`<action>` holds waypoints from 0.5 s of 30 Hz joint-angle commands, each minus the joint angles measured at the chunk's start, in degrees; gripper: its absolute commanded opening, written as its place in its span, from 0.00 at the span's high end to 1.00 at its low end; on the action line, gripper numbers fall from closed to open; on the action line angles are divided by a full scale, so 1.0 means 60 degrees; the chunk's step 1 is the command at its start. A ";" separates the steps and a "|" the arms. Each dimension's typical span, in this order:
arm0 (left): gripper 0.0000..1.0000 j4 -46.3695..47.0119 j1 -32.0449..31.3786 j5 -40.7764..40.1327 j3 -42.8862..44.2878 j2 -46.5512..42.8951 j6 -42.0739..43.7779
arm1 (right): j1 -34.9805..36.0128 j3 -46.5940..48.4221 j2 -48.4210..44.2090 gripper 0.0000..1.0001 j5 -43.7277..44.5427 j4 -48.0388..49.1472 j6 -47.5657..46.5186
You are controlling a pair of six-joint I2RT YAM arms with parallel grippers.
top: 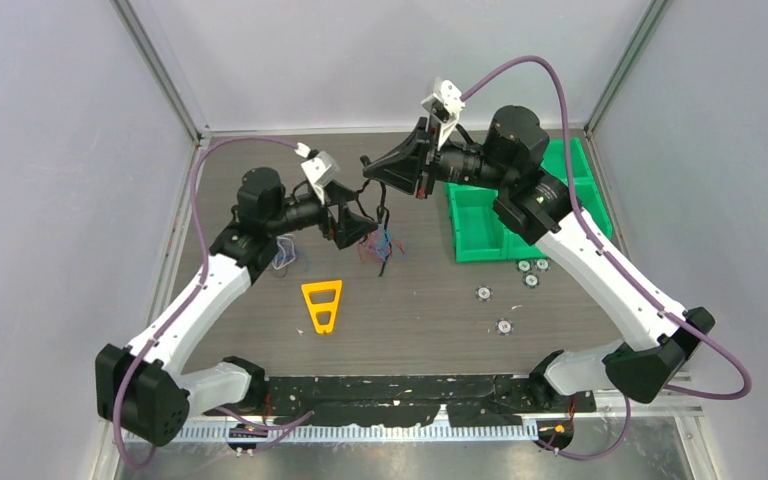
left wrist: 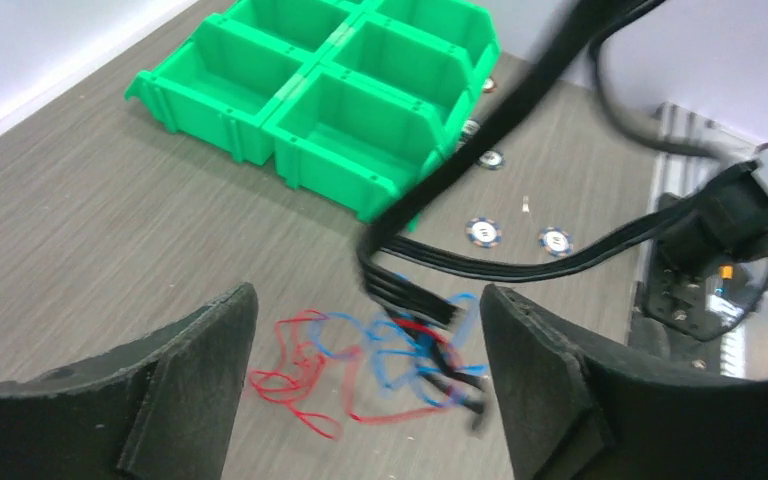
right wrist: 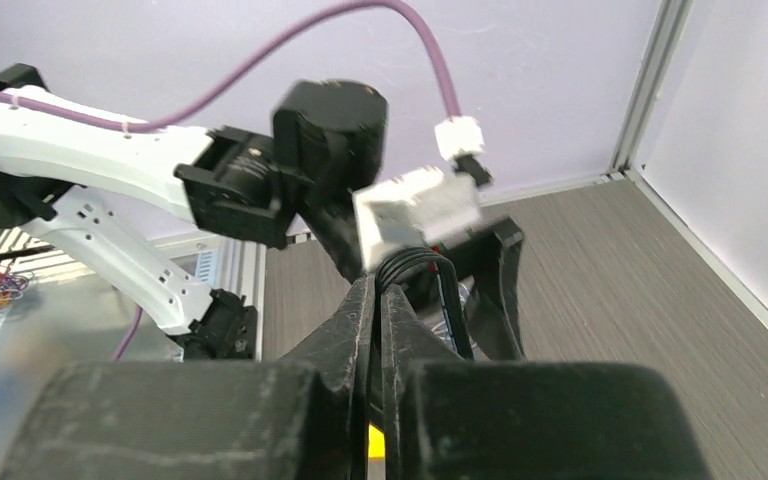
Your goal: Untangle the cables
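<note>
The right pincer [right wrist: 378, 295] is clenched on black strands of the cables [left wrist: 380, 350]; the left pincer [left wrist: 367, 298] hangs released over the tangle. Pulling up now could cinch knots tighter.

— What sits on the grey wood-grain tabletop [top: 410, 335]?
— Green bins [top: 480, 228] at the far right, five small round discs [top: 504, 326] in front of them, and a flat orange triangle frame [top: 321, 305] nearer the middle.
— And the cables [left wrist: 305, 375]?
— Red and blue loops lie on it.
</note>
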 commanded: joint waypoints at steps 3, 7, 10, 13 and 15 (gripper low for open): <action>0.42 0.1012 -0.0241 -0.1267 -0.0440 0.0823 0.0387 | 0.0136 0.1043 0.0169 0.94 0.0082 0.1111 0.0781; 0.65 0.1273 -0.0075 -0.1515 -0.1885 0.0620 0.1127 | 0.0056 0.2156 0.0338 0.95 0.0563 0.1298 0.0937; 0.72 0.1159 0.0415 -0.1318 -0.2791 0.0382 0.1256 | -0.0197 0.2828 0.0495 0.95 0.0852 0.1419 0.1233; 0.67 0.0924 0.0722 -0.1158 -0.3195 0.0146 0.1381 | -0.0494 0.3367 0.0685 0.95 0.0913 0.1429 0.1442; 0.51 0.0759 0.0783 -0.1189 -0.3157 0.0051 0.1450 | -0.0593 0.3389 0.0731 0.95 0.0899 0.1386 0.1432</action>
